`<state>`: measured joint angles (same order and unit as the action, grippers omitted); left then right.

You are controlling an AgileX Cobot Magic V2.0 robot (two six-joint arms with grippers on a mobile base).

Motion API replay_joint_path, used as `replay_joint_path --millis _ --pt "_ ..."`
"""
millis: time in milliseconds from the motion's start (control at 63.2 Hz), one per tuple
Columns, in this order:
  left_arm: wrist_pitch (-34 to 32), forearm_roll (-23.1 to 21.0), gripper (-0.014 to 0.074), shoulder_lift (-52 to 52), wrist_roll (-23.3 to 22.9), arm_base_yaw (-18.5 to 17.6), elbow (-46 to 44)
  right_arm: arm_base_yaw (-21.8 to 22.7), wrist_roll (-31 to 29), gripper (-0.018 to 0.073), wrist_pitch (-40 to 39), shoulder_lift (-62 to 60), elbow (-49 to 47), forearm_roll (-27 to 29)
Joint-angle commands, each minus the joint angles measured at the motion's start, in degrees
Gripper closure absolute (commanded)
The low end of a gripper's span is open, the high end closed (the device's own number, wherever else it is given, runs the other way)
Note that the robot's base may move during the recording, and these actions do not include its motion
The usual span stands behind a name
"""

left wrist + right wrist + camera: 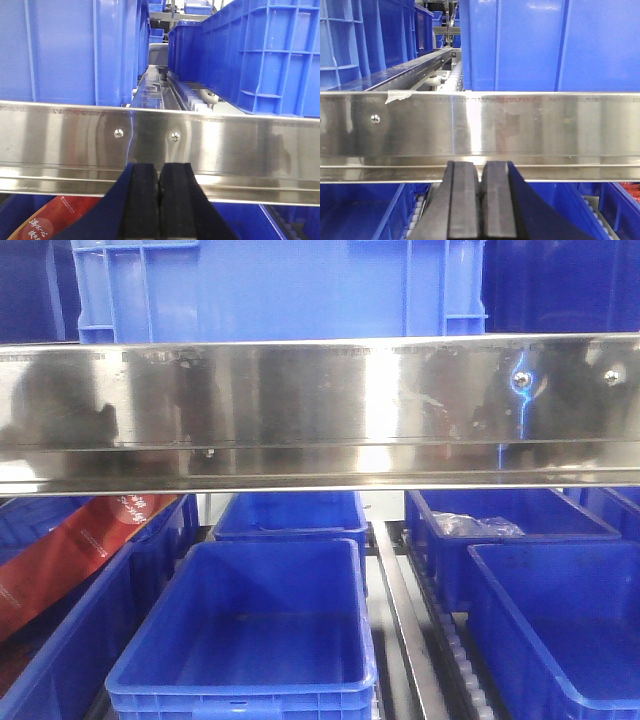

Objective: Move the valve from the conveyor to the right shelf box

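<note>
Steel fills our front view: a shiny shelf rail [320, 410] runs across the whole frame. Above the rail sits a blue box [275, 290]. Below the rail we see more blue boxes, the nearest one [240, 635] bare inside, and another behind and to its right holding a clear plastic bag [478, 526]. Left of that nearest box lies a red packet [70, 550]. The left gripper [159, 200] is clenched, its black pads pressed together with nothing between them, just below the rail. The right gripper [481, 205] is clenched the same way, also just below the rail. We see no valve in any view, so we cannot tell where the valve is.
</note>
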<state>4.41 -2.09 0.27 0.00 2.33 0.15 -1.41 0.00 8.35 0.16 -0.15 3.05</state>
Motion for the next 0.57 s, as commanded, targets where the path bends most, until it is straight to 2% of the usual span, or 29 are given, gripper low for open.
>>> replay_joint_path --millis 0,554 --pt "-0.94 -0.14 0.0707 -0.27 0.0 0.0 -0.15 0.36 0.0 0.0715 -1.02 -0.16 0.15 -0.43" --pt "-0.94 -0.14 0.0707 -0.27 0.0 0.0 -0.15 0.36 0.0 0.0715 -1.02 -0.16 0.15 -0.43"
